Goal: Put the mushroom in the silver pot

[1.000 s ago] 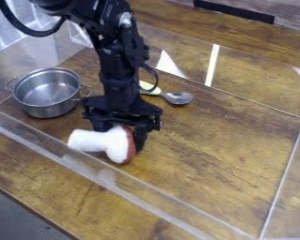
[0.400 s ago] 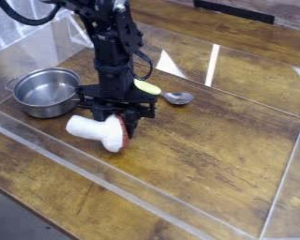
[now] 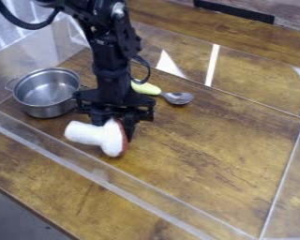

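The mushroom (image 3: 93,137) lies on its side on the wooden table, its thick white stem pointing left and its red-brown cap under my gripper. My gripper (image 3: 119,126) points straight down and is shut on the mushroom's cap end, one dark finger on each side. The mushroom still rests on the table. The silver pot (image 3: 45,92) stands to the upper left, round and shiny, with nothing in it. It is about a hand's width from the mushroom.
A yellow-green vegetable toy (image 3: 146,87) lies just behind the arm, and a small grey spoon-like piece (image 3: 178,97) sits to its right. Clear acrylic walls (image 3: 65,155) ring the wooden table (image 3: 216,150).
The fingers have come together onto the mushroom's cap end. The mushroom has turned and slid slightly to the left on the table. The arm itself has moved a little to the left and back.
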